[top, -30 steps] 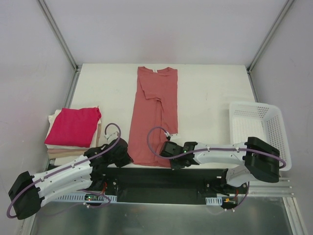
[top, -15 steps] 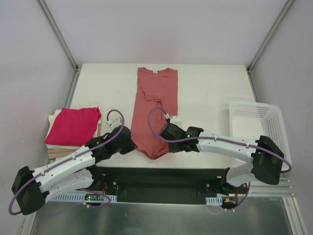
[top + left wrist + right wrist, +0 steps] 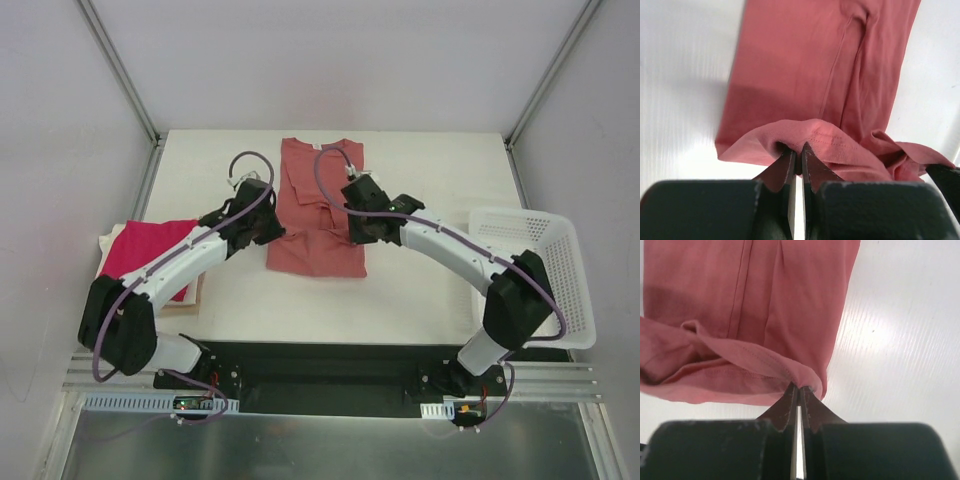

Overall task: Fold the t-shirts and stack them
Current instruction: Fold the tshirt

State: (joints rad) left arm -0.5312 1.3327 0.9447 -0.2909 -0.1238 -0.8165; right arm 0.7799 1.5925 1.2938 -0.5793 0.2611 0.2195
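The salmon t-shirt [image 3: 318, 215] lies in the middle of the table, its lower half lifted and folded toward the collar. My left gripper [image 3: 272, 232] is shut on the hem's left corner, seen pinched between the fingertips in the left wrist view [image 3: 799, 150]. On the right side, my right gripper [image 3: 355, 232] is shut on the other hem corner [image 3: 799, 389]. The salmon shirt [image 3: 815, 75] spreads flat beyond the raised hem; the same cloth [image 3: 750, 305] fills the right wrist view. A magenta-red folded t-shirt [image 3: 140, 255] tops a cream folded stack [image 3: 190, 290] at the left.
A white mesh basket [image 3: 535, 270] stands at the table's right edge. The left arm reaches over the folded stack. Bare white tabletop [image 3: 430, 180] lies to the right of the shirt and along the front [image 3: 330, 310].
Both grippers have carried the shirt's hem from the near table edge up toward the middle, doubling the lower half over. The arms are now stretched far forward.
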